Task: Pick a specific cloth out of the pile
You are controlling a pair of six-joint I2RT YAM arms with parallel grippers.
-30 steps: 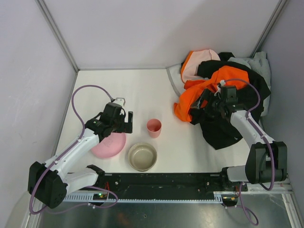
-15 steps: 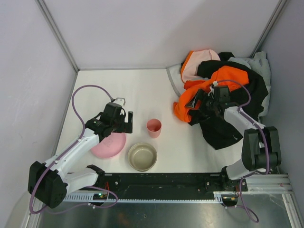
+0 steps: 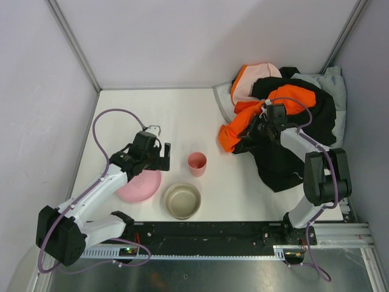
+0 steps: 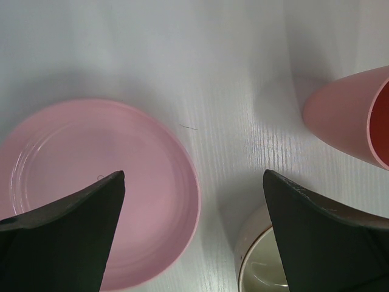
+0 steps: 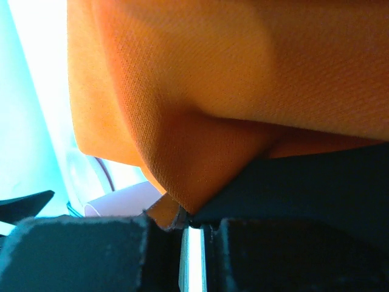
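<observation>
Right tool (image 3: 253, 130) sits low on the left flank of the pile, its jaws pressed nearly together. Its wrist camera shows a fold of the orange garment (image 5: 206, 97) running down into the thin gap between them. Black fabric (image 5: 304, 182) lies along the same line, and which of the two is actually pinched cannot be told. Left tool (image 3: 161, 156) hangs spread wide, holding nothing.

The white bench (image 3: 182, 115) carries everything. The pile (image 3: 316, 112), a heap of orange, black, grey and pale pink, fills its far right corner. The cloth (image 3: 276, 167), the black piece with a thin pale stripe, spills from the pile's near side onto the bench. It lies partly under the orange garment, just beside the right tool's tips and nearer the arm bases. A pink plate (image 3: 143, 188), beige bowl (image 3: 182, 201) and pink cup (image 3: 197, 163) lie well apart to the left, around the left tool.

The step in hand looks like the grasp itself. The next move probably calls for a lift and a pull toward open bench, watching whether black fabric comes away. If only orange rises, the tool would likely need to let go and re-grip lower, on the cloth.
</observation>
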